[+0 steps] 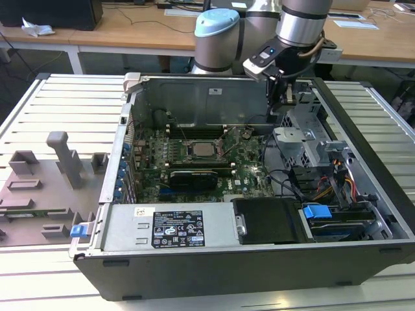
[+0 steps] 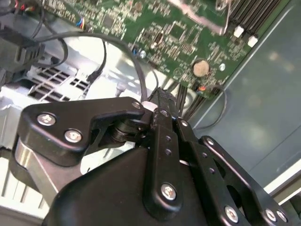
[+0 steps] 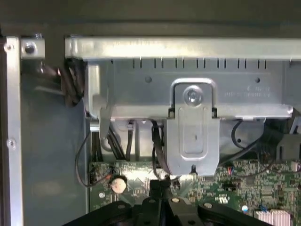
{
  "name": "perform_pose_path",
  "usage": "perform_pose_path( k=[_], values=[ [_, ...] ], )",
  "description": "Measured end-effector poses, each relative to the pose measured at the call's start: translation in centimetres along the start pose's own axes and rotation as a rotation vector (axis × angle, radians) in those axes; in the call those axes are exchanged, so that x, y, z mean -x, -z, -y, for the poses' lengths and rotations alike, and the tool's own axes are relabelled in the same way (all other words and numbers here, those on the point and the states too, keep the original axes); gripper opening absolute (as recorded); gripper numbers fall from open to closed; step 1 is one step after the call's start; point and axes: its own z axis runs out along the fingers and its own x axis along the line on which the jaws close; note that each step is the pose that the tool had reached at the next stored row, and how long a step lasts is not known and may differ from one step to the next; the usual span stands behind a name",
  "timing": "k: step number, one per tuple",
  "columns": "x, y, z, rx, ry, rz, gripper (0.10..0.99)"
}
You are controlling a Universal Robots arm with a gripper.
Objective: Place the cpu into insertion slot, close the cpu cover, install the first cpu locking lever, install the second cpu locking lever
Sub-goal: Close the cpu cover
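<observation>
**A:** What took up the most room?

**B:** The open computer case. It lay across the middle of the exterior view on a slatted table. Inside it, the green motherboard lay flat, a little left of centre.

**A:** And the robot?

**B:** The arm stood at the upper edge of the frame, right of centre. Its gripper hung just below that, over the board's far edge and well apart from the chip. In both wrist views the black fingers met tip to tip, with nothing between them.

**A:** Where was the insertion slot?

**B:** The insertion slot was on the board near the centre of the frame. It was a square socket with a silvery rim.

**A:** And the cpu?

**B:** The cpu sat in that slot. It was small, flat and square, with a dull silver-grey top, and it lay level with the board.
</observation>
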Motion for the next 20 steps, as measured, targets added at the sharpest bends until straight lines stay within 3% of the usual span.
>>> perform_pose_path(
  k=[4, 13, 20],
  values=[
    [0.00, -0.48, 0.50, 0.000, 0.000, 0.0001, 0.106],
    [-0.06, -2.11, 0.55, 0.000, 0.000, 0.0001, 0.106],
    [-0.08, -2.94, 0.54, 0.000, 0.000, 0.0001, 0.106]
  ],
)
